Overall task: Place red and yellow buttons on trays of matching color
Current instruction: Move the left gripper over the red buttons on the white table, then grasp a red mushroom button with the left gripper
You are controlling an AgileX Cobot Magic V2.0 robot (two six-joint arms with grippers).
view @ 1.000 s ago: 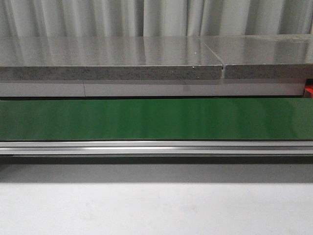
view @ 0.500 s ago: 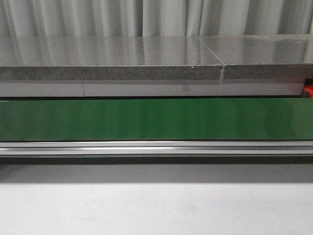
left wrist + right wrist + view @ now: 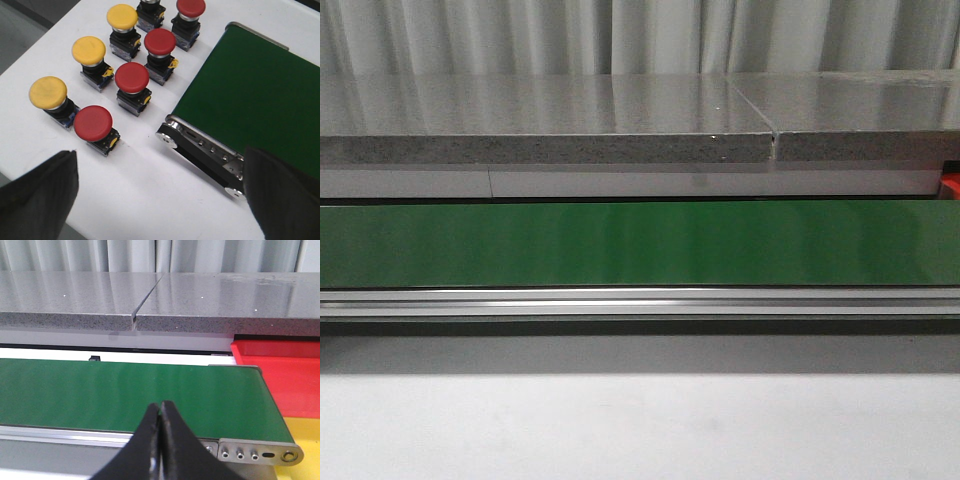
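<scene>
so, front view: i see only the green belt (image 3: 640, 243) running across, a grey stone counter (image 3: 550, 120) behind it, no arm in sight. left wrist view: my left gripper (image 3: 160, 195) is spread wide above the white table (image 3: 145, 200); red buttons (image 3: 132, 78) and yellow buttons (image 3: 88, 50) stand in rows beside the belt's end. right wrist view: right gripper (image 3: 160, 412) pressed together, empty, before the belt; red tray (image 3: 290, 375) and yellow tray (image 3: 305, 440) sit past its end.
</scene>
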